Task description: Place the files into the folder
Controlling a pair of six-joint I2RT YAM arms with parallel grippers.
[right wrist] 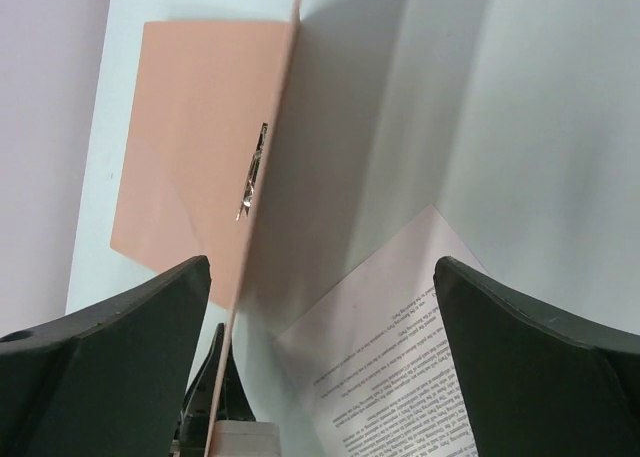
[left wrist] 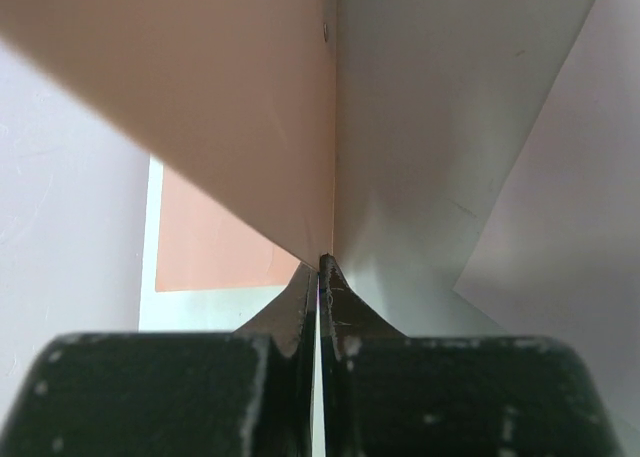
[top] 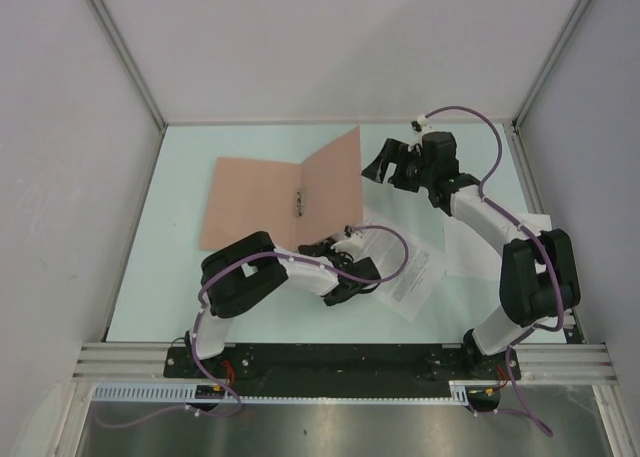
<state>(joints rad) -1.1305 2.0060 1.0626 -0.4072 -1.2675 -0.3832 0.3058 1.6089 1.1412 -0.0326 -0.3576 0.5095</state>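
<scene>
Top external shows us the folder (top: 250,202) open on the table (top: 160,297), its thin, bendy cover (top: 332,182) raised, the left gripper (top: 338,243) clamped on its near edge. The printed file (top: 408,274) beside it looks light and slippery; we'd pinch a corner. The right gripper (top: 385,165) gapes wide.

We see a left arm (top: 240,275) and a right arm (top: 487,214) built of white links and bulky black joint housings. Each is trailed by a purple cable (top: 470,112) and mounted on a black base plate (top: 330,362). The left tool (left wrist: 320,267) and right tool (right wrist: 322,267) have matte black fingers, and the left's are flecked with pale scuffs.
</scene>
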